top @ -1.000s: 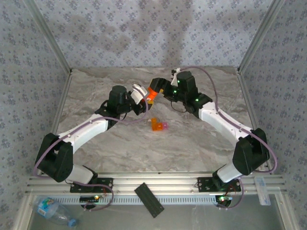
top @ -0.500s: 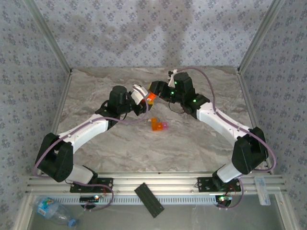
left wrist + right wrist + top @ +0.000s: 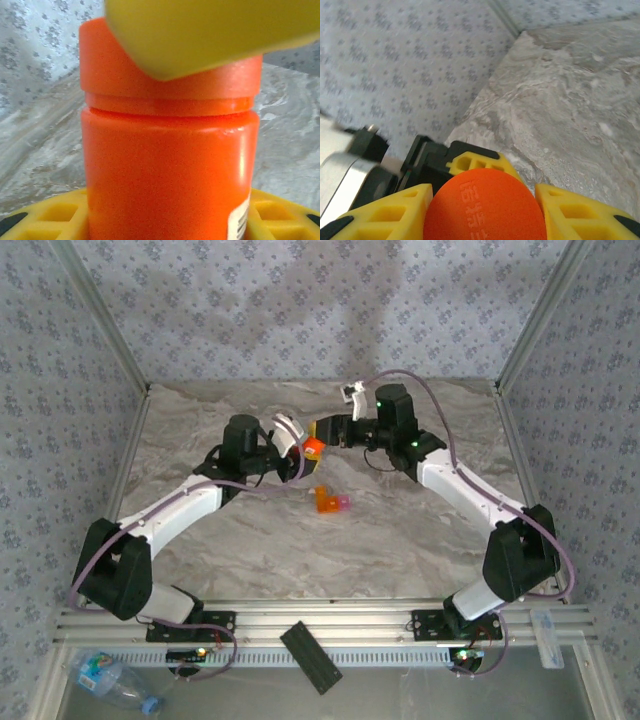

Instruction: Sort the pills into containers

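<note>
Orange cylindrical plastic pill bottle [image 3: 313, 447] is held between both grippers over the grey marbled tabletop [image 3: 400, 540], toward 12 o'clock of its middle. The left gripper [image 3: 301, 440], reaching in from 8 o'clock, pinches the bottle's body. The right gripper [image 3: 322, 432], from 3 o'clock, pinches the orange cap [image 3: 485, 202] between yellow fingers [image 3: 387, 212]. A small orange boxy compartment with a pale pink piece [image 3: 329, 502] lies apart at 6 o'clock of the bottle.
</note>
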Robot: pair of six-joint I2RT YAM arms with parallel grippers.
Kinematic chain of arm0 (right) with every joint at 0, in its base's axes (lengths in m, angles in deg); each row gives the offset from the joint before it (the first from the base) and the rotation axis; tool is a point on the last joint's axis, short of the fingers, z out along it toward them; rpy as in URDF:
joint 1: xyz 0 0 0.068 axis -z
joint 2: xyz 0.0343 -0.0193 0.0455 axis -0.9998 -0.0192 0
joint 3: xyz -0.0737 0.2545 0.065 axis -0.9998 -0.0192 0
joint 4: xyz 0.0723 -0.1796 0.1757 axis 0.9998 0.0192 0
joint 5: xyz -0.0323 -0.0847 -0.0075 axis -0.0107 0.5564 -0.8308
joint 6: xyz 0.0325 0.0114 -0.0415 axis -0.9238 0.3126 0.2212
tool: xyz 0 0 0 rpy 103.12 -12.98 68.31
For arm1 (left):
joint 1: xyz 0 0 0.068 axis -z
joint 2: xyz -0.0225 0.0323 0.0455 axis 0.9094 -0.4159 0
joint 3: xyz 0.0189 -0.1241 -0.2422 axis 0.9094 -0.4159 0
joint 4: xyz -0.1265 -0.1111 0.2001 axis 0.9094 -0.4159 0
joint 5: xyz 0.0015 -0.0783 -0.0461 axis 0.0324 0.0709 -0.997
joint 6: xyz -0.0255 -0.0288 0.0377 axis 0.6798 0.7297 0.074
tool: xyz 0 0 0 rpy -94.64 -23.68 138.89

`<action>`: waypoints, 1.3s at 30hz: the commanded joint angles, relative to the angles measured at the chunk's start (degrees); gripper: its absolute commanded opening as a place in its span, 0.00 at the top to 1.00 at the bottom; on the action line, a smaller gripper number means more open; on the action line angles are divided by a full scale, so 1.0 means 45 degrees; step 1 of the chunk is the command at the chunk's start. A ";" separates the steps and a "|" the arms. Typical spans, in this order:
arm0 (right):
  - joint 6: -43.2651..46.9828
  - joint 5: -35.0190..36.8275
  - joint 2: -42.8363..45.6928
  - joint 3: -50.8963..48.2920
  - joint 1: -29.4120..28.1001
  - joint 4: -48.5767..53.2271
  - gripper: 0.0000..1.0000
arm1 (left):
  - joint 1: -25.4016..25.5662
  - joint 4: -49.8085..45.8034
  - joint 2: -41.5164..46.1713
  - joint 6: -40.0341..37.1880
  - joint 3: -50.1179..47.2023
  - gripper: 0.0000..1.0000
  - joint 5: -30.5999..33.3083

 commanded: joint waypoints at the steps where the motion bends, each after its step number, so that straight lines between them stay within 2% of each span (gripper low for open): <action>1: 0.1956 -0.1551 -0.0533 0.0559 0.0398 0.0210 0.55 | -0.0050 -0.0473 0.0531 0.0242 0.0657 1.00 -0.1729; 3: 0.1396 -0.1371 -0.0488 0.0509 0.0380 -0.0119 0.47 | -0.0050 -0.0386 0.0472 0.0272 0.0610 1.00 -0.1612; 5: 0.0700 -0.0761 -0.0309 0.0466 0.0409 -0.0182 0.31 | -0.0044 -0.0274 0.0436 0.0301 0.0547 1.00 -0.1332; 8: -0.0615 0.0156 0.0232 0.0268 0.0591 -0.0273 0.21 | -0.0049 -0.0083 0.0385 0.0210 0.0464 1.00 -0.0880; 10: -0.1649 0.0585 0.0703 -0.0088 0.0769 -0.0591 0.18 | -0.0047 -0.0034 0.0351 0.0093 0.0426 1.00 -0.0481; 18: -0.5137 0.3902 0.2280 -0.1315 0.0657 0.0761 0.17 | -0.0013 0.0515 0.0239 -0.0572 0.0093 1.00 0.1332; 23: -0.5622 0.5089 0.2224 -0.1110 -0.0240 0.1204 0.16 | 0.0005 0.0598 -0.0066 -0.0622 0.0260 1.00 0.1426; 30: -0.5249 0.5535 0.1282 0.0159 -0.1194 0.1647 0.16 | 0.0061 0.0569 -0.0272 -0.0590 0.0522 1.00 0.1267; 39: -0.5152 0.5473 0.0567 0.0630 -0.1534 0.1524 0.19 | 0.0173 0.0603 -0.0323 -0.0568 0.0600 1.00 0.1196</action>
